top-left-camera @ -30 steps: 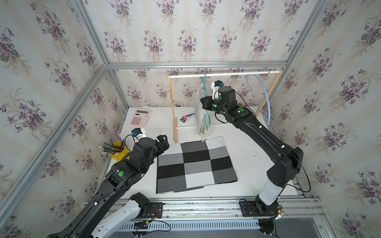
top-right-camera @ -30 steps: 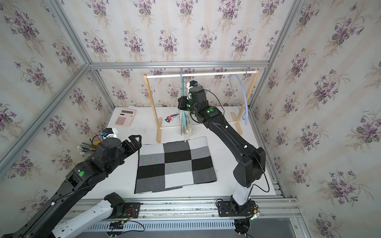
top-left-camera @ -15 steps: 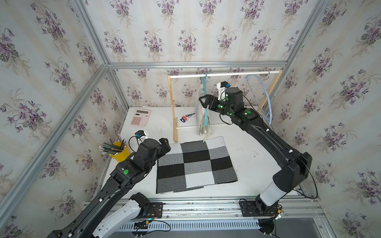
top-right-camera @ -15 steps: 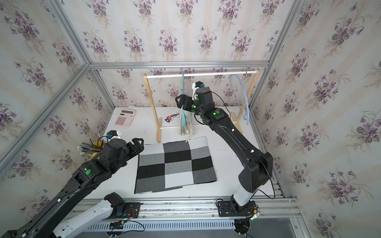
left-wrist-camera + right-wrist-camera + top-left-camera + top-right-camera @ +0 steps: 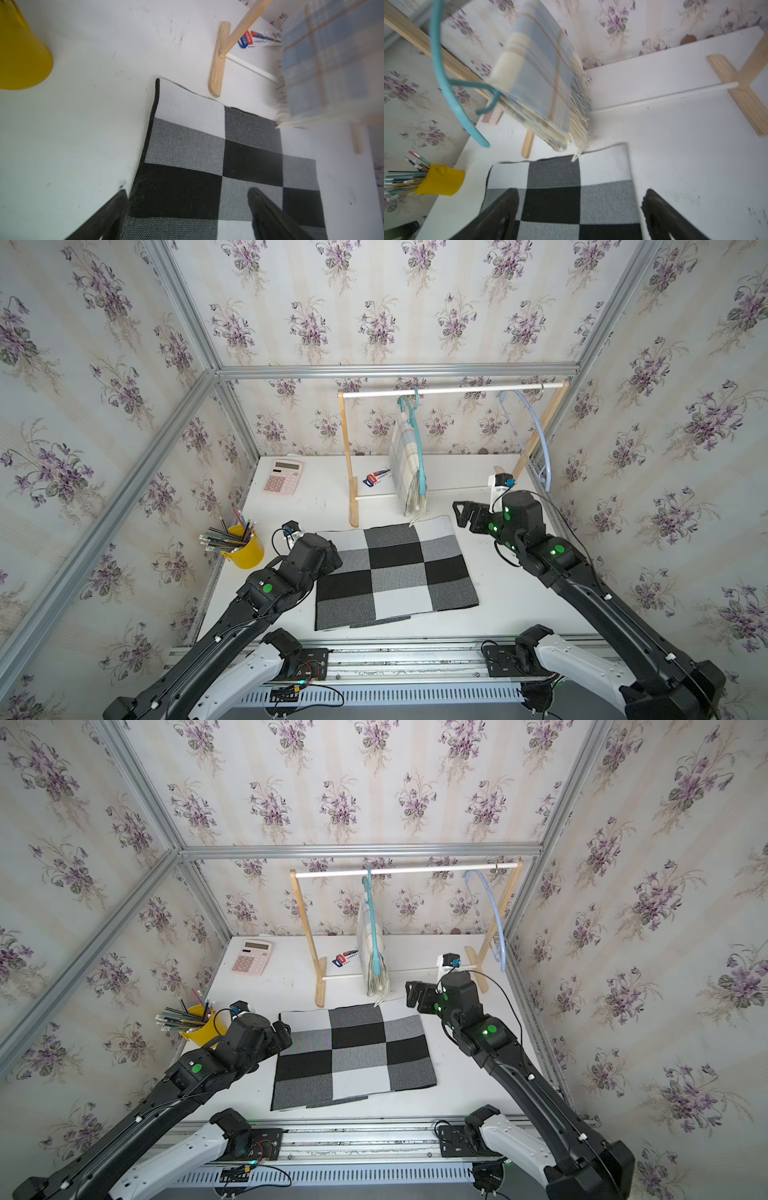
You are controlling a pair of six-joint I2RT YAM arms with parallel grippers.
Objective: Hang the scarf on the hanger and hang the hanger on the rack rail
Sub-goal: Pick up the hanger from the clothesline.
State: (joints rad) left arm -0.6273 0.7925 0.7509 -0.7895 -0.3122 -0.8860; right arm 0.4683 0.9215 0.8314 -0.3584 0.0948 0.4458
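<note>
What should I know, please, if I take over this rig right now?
Left hand: open, empty, over the checkered scarf's edge on the pencil-cup side.
Right hand: open, empty, by the scarf's far corner, nearest the rack.
Things: the checkered scarf lies flat and folded on the table. A plaid scarf is draped on the teal hanger, hooked on the rail. A light blue hanger hangs empty at the rail's end.
Done: plaid scarf hung.
Left: the checkered scarf is not yet gripped. It probably goes on the empty hanger.
</note>
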